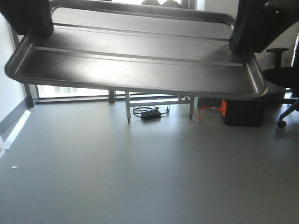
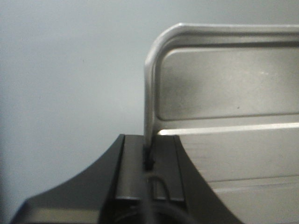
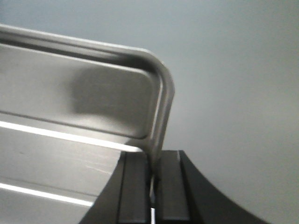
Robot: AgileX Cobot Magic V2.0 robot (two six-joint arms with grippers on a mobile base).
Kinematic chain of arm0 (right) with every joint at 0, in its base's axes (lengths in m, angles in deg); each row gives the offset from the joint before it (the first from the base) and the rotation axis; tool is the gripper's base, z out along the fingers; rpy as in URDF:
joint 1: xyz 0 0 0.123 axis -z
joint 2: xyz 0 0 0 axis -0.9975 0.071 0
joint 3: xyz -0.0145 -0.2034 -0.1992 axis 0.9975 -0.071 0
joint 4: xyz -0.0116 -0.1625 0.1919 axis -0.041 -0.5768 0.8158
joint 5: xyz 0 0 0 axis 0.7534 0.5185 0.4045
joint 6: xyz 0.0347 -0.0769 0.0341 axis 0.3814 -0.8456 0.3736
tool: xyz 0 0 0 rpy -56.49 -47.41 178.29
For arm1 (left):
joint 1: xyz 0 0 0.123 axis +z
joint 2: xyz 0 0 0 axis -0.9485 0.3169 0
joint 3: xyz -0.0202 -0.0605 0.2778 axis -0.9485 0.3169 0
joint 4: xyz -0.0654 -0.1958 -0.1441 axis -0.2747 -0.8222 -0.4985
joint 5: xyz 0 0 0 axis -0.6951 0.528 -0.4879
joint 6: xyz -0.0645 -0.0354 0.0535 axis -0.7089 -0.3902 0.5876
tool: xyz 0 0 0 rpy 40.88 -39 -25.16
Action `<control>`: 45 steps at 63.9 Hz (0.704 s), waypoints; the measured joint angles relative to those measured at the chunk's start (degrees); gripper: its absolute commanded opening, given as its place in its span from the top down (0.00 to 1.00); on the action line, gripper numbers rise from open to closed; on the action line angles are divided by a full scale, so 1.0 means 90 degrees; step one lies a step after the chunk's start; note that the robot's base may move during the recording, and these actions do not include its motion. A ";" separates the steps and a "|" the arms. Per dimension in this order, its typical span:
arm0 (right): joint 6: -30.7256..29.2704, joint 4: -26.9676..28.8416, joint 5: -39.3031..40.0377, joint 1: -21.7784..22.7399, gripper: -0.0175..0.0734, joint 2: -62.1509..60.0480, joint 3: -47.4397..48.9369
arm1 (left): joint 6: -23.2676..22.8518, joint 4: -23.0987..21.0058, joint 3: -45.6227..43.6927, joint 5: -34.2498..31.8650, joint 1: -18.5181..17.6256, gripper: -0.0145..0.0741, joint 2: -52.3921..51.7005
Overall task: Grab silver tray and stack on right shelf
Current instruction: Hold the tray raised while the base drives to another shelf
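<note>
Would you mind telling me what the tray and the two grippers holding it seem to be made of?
The tray looks like metal, perhaps stainless steel or aluminium, with a shiny finish: bright glare, pressed ridges and a rolled rim. The left gripper and right gripper look like matte black plastic or rubber: dark and without shine; which one, the pictures cannot settle.

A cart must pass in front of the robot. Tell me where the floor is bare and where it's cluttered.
Bare: the whole near grey floor below the held silver tray. Crowded: the far edge, with table legs, cabled adapter, black box and, at right, an office chair.
</note>
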 measured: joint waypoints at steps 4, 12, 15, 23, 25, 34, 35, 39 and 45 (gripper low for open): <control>0.0000 0.0000 0.0000 0.0000 0.75 0.0000 0.0000 | 0.0000 0.0000 0.0000 0.0000 0.0000 0.94 0.0000; 0.0000 0.0000 0.0000 0.0000 0.75 0.0000 0.0000 | 0.0000 0.0000 0.0000 0.0000 0.0000 0.94 0.0000; 0.0000 0.0000 0.0000 0.0000 0.75 0.0000 0.0000 | 0.0000 0.0000 0.0000 0.0000 0.0000 0.94 0.0000; 0.0000 0.0000 0.0000 0.0000 0.75 0.0000 0.0000 | 0.0000 0.0000 0.0000 0.0000 0.0000 0.94 0.0000; 0.0000 0.0000 0.0000 0.0000 0.75 0.0000 0.0000 | 0.0000 0.0000 0.0000 0.0000 0.0000 0.94 0.0000; 0.0000 0.0000 0.0000 0.0000 0.75 0.0000 0.0000 | 0.0000 0.0000 0.0000 0.0000 0.0000 0.94 0.0000; 0.0000 0.0000 0.0000 0.0000 0.75 0.0000 0.0000 | 0.0000 0.0000 0.0000 0.0000 0.0000 0.94 0.0000; 0.0000 0.0000 0.0000 0.0000 0.75 0.0000 0.0000 | 0.0000 0.0000 0.0000 0.0000 0.0000 0.94 0.0000; 0.0000 0.0000 0.0000 0.0000 0.75 0.0000 0.0000 | 0.0000 0.0000 0.0000 -0.0012 0.0000 0.94 0.0000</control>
